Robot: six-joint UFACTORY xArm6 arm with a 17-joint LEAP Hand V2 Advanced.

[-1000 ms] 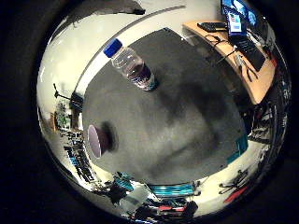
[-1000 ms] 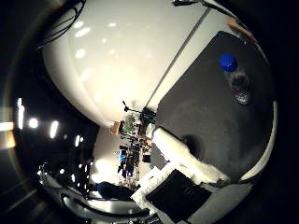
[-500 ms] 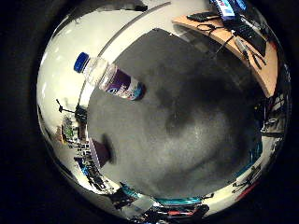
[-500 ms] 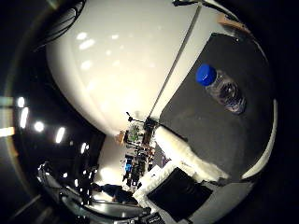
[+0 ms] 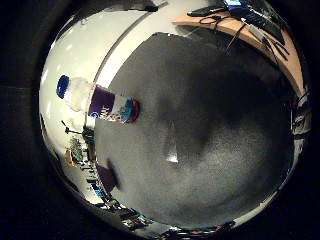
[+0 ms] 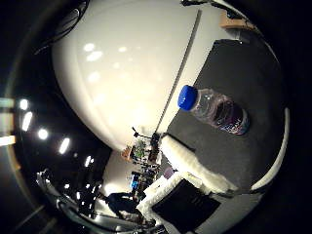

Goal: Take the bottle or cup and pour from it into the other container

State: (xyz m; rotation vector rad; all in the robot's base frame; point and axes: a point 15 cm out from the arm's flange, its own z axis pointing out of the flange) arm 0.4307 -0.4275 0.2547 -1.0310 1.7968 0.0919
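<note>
A clear bottle (image 5: pixel 102 103) with a blue cap and a purple label stands upright on the dark grey mat (image 5: pixel 200 130), near the mat's edge by the white wall. It also shows in the thumb side view as the bottle (image 6: pixel 217 109), a short way off from the palm. A dark purple cup (image 5: pixel 106 176) stands on the same mat, farther along that edge. My hand (image 6: pixel 192 168) shows as a white padded finger reaching out over the mat, with a black part below it. It holds nothing and touches neither container.
A wooden desk (image 5: pixel 250 30) with laptops and leads borders the far side of the mat. A white wall (image 6: pixel 131 73) runs along the mat's bottle side. Stands and cluttered equipment (image 6: pixel 141 151) sit beyond the mat's corner.
The whole picture has shifted in both views: my palm has moved closer to the bottle, which now looks larger. The cup has slid toward the view's edge. Neither container has moved.
</note>
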